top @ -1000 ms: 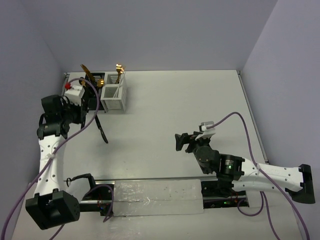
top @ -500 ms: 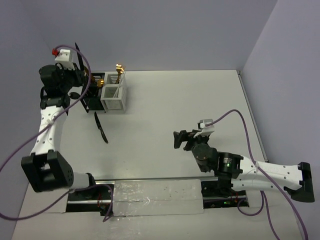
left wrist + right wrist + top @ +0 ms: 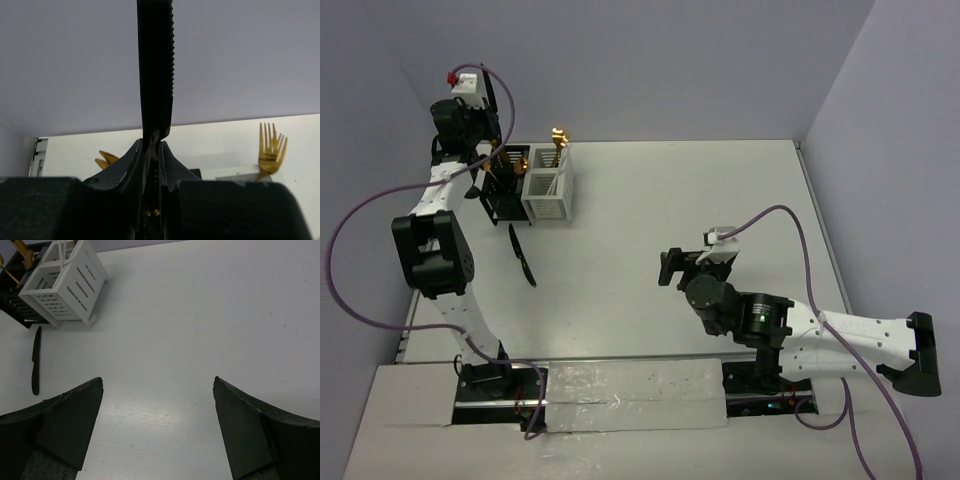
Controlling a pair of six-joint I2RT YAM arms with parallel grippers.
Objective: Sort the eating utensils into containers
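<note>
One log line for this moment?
left end effector: shut on serrated knife, raised | right end effector: open, empty | table: loose black knife

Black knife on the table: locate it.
The black knife lies flat on the table, left side of the top view, just in front of the black container.

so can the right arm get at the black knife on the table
probably yes: the right gripper is open, and nothing stands between it and the black knife

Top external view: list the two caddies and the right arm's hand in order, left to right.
black caddy → white caddy → right hand, which is open
</note>
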